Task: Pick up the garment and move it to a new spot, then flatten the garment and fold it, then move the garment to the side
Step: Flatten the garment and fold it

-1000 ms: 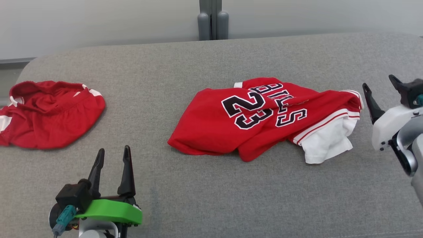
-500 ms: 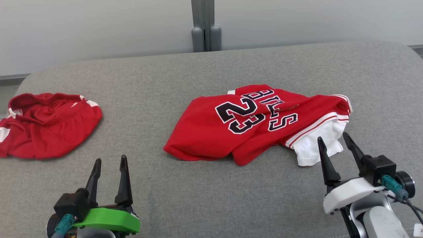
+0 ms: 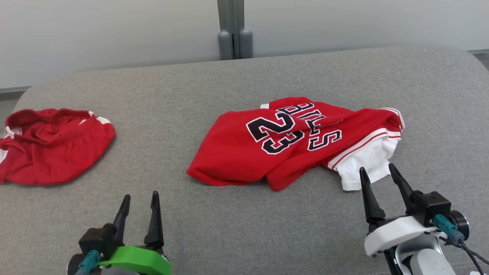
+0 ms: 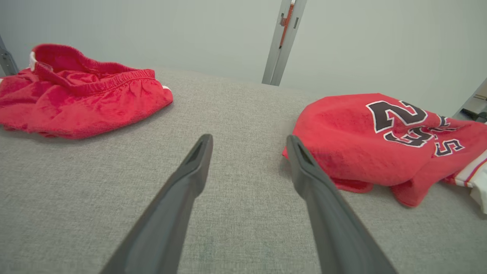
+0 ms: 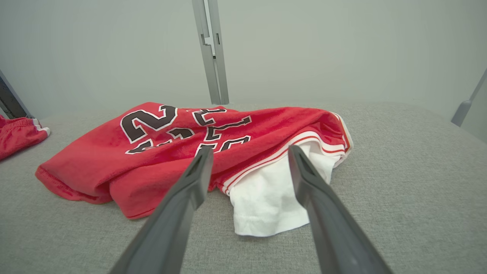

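The right gripper [image 3: 376, 168] has its jaws spread wide and empty. The red jersey [image 3: 290, 145] lies crumpled on the grey tabletop [image 3: 244, 229] just ahead of them, and its white inner layer [image 3: 363, 164] pokes out almost between the jaw tips. The left gripper [image 3: 140, 194] also has its jaws spread and holds nothing. The jersey's rounded red edge sits ahead of those jaws and off to their right. A second red garment, the shorts [image 3: 53, 147], lies well ahead and to their left.

The step in hand looks like the first pick. To do it well, the right jaws should come down over the striped trim just beyond the white flap and pinch both layers. Taking the white cloth alone would pull the lining out. The left jaws should swing right to take the near red edge, leaving the shorts alone.

Neither garment is in a bin or basket; both lie loose on the tabletop.
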Motion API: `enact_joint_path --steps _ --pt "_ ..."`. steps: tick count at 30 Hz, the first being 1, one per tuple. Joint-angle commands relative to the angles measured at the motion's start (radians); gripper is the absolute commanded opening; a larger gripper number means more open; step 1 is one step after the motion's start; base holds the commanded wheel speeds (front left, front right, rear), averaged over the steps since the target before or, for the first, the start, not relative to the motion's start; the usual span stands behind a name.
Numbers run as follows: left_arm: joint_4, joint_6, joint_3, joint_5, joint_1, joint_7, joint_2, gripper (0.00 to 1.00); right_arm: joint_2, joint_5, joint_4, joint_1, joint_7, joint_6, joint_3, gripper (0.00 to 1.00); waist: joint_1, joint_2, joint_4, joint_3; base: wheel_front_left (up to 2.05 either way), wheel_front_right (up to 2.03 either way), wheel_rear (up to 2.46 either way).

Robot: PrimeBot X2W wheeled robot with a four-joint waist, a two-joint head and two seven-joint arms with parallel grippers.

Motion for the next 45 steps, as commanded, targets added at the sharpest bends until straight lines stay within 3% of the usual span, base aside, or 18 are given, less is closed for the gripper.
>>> enact_joint_path --steps 1,10,19,23,24,26,35,45 --pt "0.029 -0.008 -0.014 -0.009 -0.032 0.001 0.003 1.00 0.001 0.000 -0.008 -0.013 -0.004 -0.001 0.002 1.00 0.0000 0.0000 -0.004 0.010 0.00 0.00 0.00" --pt "0.326 -0.027 -0.148 -0.012 -0.267 0.012 0.003 1.00 -0.002 0.008 -0.027 -0.046 0.006 -0.001 0.053 1.00 0.0000 0.0000 -0.078 0.080 0.00 0.00 0.00" --pt "0.522 0.044 -0.127 -0.030 -0.390 0.032 0.005 1.00 0.006 0.023 -0.019 -0.070 -0.011 -0.001 0.090 1.00 0.0000 0.0000 -0.151 0.132 0.00 0.00 0.00" --pt "0.560 0.023 -0.133 -0.038 -0.419 0.024 0.004 1.00 0.010 0.023 -0.015 -0.075 -0.017 -0.001 0.101 1.00 0.0000 0.0000 -0.160 0.140 0.00 0.00 0.00" --pt "0.564 0.018 -0.134 -0.040 -0.426 0.021 0.005 0.88 0.010 0.022 -0.016 -0.078 -0.018 -0.001 0.105 1.00 0.0000 0.0000 -0.160 0.142 0.00 0.00 0.00" --pt "0.572 0.011 -0.136 -0.043 -0.434 0.016 0.005 0.00 0.012 0.022 -0.021 -0.080 -0.019 -0.001 0.115 1.00 0.0000 0.0000 -0.159 0.143 0.00 0.00 0.00" --pt "0.545 -0.015 -0.124 -0.071 -0.511 0.000 0.004 0.00 0.012 0.025 -0.029 -0.090 -0.023 -0.001 0.134 1.00 0.0000 0.0000 -0.138 0.151 0.00 0.00 0.00" --pt "0.349 0.002 -0.060 -0.070 -0.602 -0.001 0.014 0.00 0.006 0.016 -0.046 -0.090 -0.020 -0.001 0.130 1.00 0.0000 0.0000 -0.118 0.158 0.00 0.00 0.00"
